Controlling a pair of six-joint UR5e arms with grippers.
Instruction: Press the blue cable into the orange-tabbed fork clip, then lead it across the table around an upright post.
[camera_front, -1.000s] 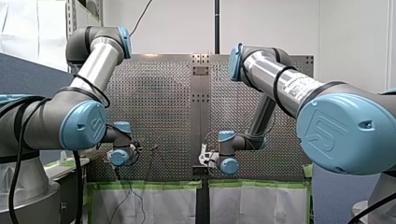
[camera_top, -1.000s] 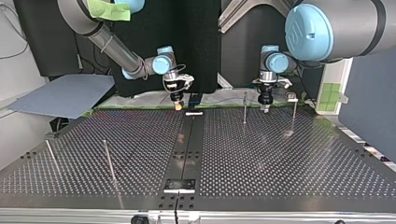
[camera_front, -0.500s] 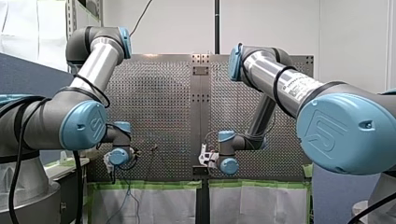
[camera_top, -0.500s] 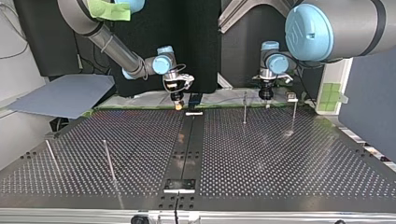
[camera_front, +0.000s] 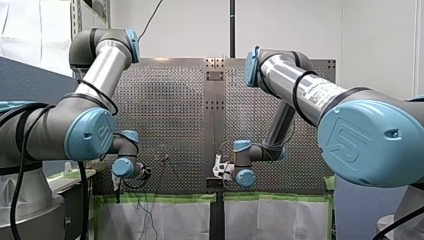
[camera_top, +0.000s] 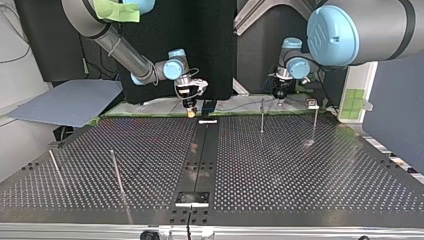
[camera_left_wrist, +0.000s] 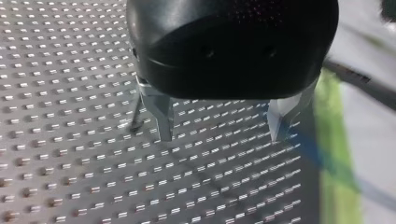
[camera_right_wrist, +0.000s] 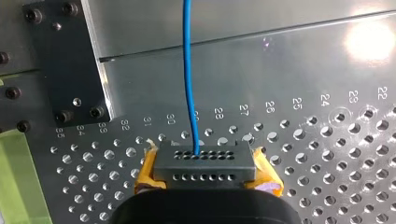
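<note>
In the right wrist view my right gripper (camera_right_wrist: 205, 169) has yellow pads (camera_right_wrist: 145, 173) shut on a grey perforated connector block (camera_right_wrist: 204, 161). The blue cable (camera_right_wrist: 188, 70) runs straight ahead from it over the table's centre strip. In the top view this gripper (camera_top: 190, 111) sits at the far edge, near the middle. My left gripper (camera_left_wrist: 222, 135) is black, and its metal fingers (camera_left_wrist: 163, 122) stand open with nothing between them. It hovers over the perforated plate, with a blurred stretch of blue cable (camera_left_wrist: 327, 161) beside it. In the top view it (camera_top: 279, 97) hangs behind an upright post (camera_top: 262, 116).
More thin posts stand on the perforated table (camera_top: 300, 170): one (camera_top: 314, 122) at the top view's right with a small clip (camera_top: 312, 104) on top of it, and two (camera_top: 116, 172) (camera_top: 55, 167) at its left. Green tape (camera_left_wrist: 334, 154) edges the plate. A grey sheet (camera_top: 70, 102) lies off the table's far left.
My left gripper has lifted off the plate and drawn back behind the post toward the arms' edge, with its fingers spread wider. My right arm has stayed still.
</note>
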